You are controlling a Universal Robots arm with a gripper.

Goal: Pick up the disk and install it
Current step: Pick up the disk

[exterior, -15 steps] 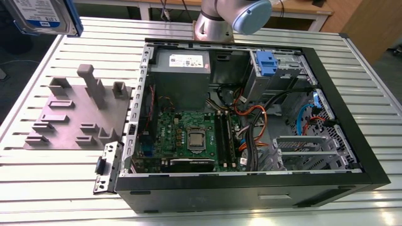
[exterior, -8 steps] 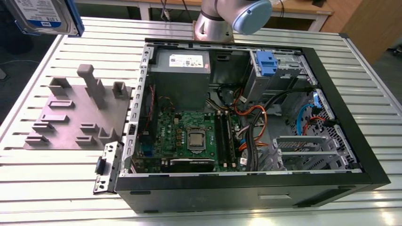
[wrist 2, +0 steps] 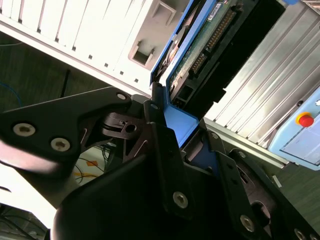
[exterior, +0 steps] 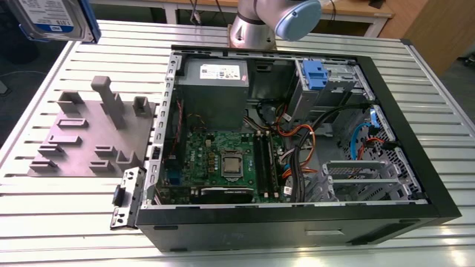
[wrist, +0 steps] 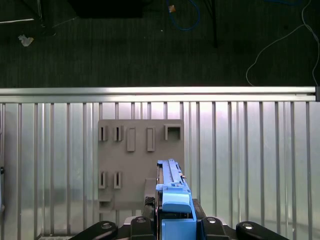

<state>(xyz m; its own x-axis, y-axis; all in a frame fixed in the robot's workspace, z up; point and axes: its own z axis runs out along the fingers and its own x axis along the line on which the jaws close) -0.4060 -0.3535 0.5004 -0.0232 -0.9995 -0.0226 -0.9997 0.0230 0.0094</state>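
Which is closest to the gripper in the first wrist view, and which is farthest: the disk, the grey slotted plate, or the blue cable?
1. The disk, clamped in the gripper.
2. The grey slotted plate, on the table beneath it.
3. The blue cable, on the floor beyond the table edge.

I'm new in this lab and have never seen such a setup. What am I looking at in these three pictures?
The machine is a single robot arm with a gripper at its end. The exterior view comes from a camera off the arm, looking down on a slatted metal table. On it lie an open computer case and, at the exterior view's left, a grey plate with slots. Both wrist views come from cameras riding on the arm. They show the gripper shut on the disk, a hard drive in a blue frame, lifted above the table.
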